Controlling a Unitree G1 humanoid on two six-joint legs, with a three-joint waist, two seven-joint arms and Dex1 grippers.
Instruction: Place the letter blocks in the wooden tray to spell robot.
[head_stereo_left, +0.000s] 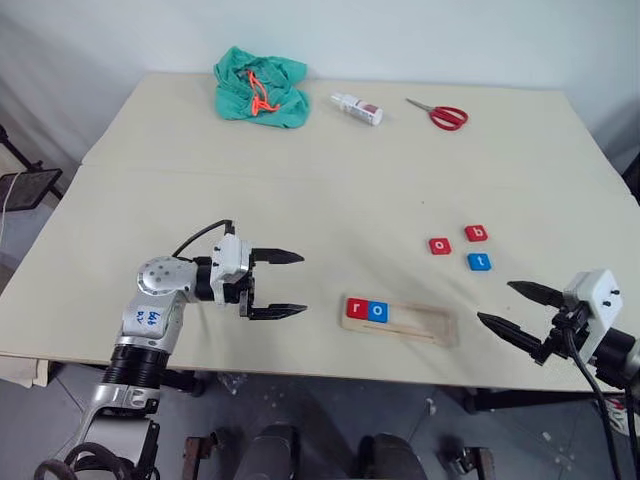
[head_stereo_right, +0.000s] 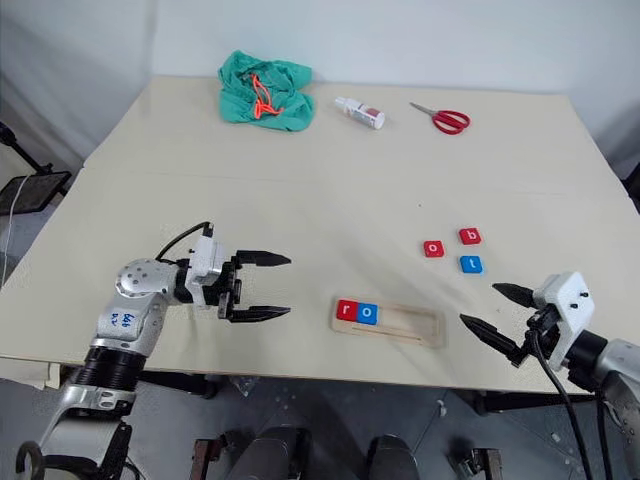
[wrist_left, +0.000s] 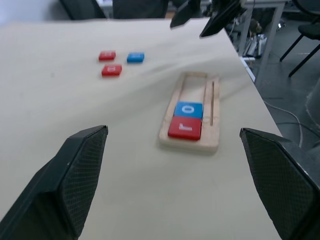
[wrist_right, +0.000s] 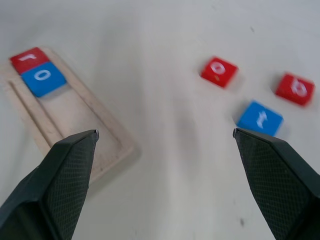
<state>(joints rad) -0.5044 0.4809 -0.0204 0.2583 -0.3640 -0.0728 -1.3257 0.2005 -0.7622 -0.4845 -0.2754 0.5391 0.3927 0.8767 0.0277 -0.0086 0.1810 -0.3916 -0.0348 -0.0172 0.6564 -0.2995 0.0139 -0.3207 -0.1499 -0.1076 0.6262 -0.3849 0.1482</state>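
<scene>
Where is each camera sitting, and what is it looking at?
Head eyes: high on the head, looking down over the table; both arms show, left gripper and right gripper with jaws open.
Left wrist: looks along its fingers at the tray holding r and blue o.
Right wrist: looks past its fingers at red o, b, t.
Shared: both wrist views see the tray and loose tiles.

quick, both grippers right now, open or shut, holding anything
left gripper: open, holding nothing
right gripper: open, holding nothing
</scene>
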